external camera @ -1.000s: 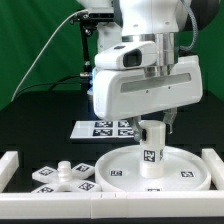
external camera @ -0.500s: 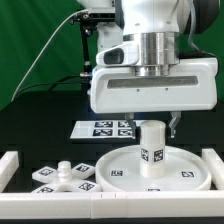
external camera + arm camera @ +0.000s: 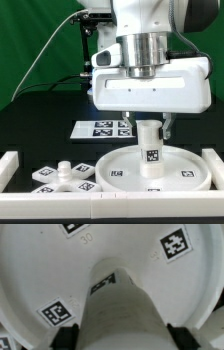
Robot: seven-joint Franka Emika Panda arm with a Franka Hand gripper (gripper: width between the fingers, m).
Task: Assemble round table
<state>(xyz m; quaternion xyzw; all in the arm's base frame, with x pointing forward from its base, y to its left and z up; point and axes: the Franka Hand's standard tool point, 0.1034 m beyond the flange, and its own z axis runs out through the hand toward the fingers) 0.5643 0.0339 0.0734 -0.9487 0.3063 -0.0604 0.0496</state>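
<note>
The large rimmed round disc (image 3: 115, 166) lies flat on the table at the front. The short cylindrical leg (image 3: 151, 148) stands upright at its centre, with a tag facing the camera. My gripper (image 3: 150, 128) comes down from above and is shut on the leg's upper part. In the wrist view the leg (image 3: 120, 308) fills the middle, with a black finger (image 3: 66, 335) against each side, the gripper (image 3: 121, 336) around it and the tagged disc (image 3: 60, 269) below. The four-armed cross-shaped base (image 3: 62, 176) lies on the table to the exterior view's left of the disc.
The marker board (image 3: 104, 127) lies behind the disc. The white blocky border rail stands at the exterior view's left (image 3: 8, 166) and right (image 3: 214, 160), and runs along the front. A green cloth hangs at the back.
My hand has turned about its vertical axis while staying over the leg. The leg's tag has shifted sideways a little. The disc and the base have not moved.
</note>
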